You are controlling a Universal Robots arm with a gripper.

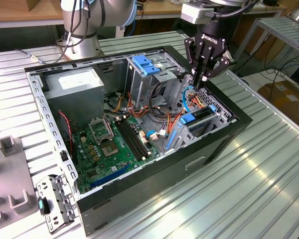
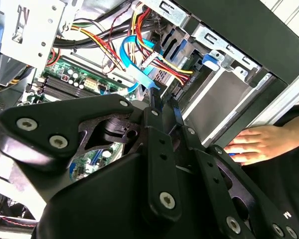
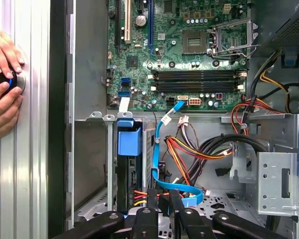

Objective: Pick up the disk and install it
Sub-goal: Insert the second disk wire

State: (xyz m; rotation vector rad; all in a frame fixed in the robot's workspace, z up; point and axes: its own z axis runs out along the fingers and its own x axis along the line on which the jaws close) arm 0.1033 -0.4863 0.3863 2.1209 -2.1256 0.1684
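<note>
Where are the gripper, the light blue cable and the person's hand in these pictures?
gripper (image 1: 203, 75), exterior view, between its fingertips above the drive bay.
light blue cable (image 3: 156, 149), first wrist view, its long straight run.
person's hand (image 2: 256, 144), second wrist view, the back of the hand.

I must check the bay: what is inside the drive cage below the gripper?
One slot holds a blue carrier end with a dark flat body behind it, perhaps the disk. A blue cable runs beside it. The gripper covers the rest.
</note>
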